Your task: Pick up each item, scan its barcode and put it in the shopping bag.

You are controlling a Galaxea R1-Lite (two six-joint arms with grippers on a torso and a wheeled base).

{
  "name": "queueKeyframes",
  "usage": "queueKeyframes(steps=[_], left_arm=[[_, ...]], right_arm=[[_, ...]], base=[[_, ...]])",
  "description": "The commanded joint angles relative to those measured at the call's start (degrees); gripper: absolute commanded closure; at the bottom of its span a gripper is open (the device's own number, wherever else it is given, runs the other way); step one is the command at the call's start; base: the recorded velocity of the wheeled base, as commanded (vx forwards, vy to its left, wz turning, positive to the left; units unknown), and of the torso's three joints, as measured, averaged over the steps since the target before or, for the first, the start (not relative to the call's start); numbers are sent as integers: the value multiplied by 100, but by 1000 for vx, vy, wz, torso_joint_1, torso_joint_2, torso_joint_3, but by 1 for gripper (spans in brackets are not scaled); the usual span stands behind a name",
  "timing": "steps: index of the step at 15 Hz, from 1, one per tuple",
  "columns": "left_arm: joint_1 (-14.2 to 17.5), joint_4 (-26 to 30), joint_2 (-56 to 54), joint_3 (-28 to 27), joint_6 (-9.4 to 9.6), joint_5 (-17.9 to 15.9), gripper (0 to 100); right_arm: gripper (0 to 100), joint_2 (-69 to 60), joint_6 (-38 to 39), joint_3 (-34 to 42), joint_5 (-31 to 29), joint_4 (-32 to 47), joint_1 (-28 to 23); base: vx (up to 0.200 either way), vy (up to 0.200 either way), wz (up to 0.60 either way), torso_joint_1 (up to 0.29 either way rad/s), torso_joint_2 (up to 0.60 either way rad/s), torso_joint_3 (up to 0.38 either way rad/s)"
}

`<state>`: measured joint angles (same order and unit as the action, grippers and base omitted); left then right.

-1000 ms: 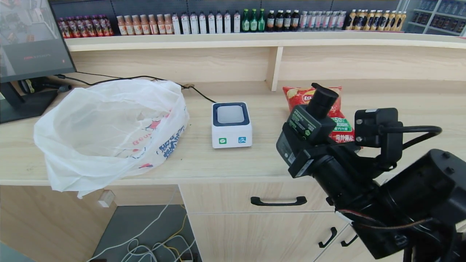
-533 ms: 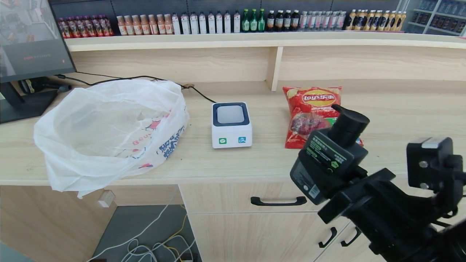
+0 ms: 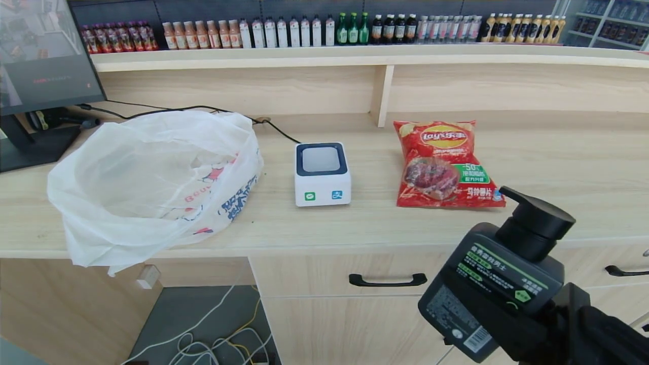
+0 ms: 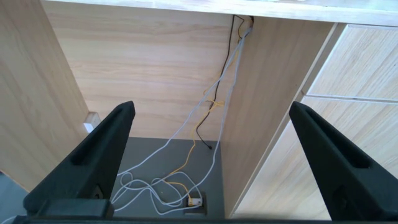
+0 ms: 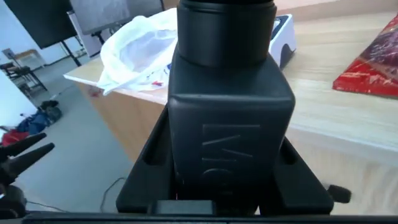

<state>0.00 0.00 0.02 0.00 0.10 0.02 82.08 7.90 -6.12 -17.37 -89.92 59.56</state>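
The right end effector (image 5: 221, 180) clamps the bottle (image 3: 494, 291) off the front edge of the counter (image 3: 355, 223); best to carry it over the scanner (image 3: 322, 172) and turn the barcode (image 3: 476, 339) down to face it.

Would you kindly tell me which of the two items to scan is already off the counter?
The black pump bottle, held in the right gripper; the red chip bag lies flat on the counter beside the scanner.
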Motion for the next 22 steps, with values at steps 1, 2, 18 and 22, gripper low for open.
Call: queueKeyframes(steps=[1, 2, 18, 22], left_arm=[[0, 0, -2, 0, -1, 6, 0], [0, 0, -2, 0, -1, -2, 0], [0, 0, -2, 0, -1, 6, 0], [0, 0, -2, 0, -1, -2, 0]], right_arm=[[100, 115, 203, 6, 243, -8, 29], [100, 221, 388, -74, 709, -8, 29], [100, 766, 3464, -1814, 2853, -8, 240], [100, 977, 3684, -2403, 3020, -8, 117]], base=[[0, 0, 0, 0, 0, 0], [0, 0, 0, 0, 0, 0], [0, 0, 0, 0, 0, 0], [0, 0, 0, 0, 0, 0]])
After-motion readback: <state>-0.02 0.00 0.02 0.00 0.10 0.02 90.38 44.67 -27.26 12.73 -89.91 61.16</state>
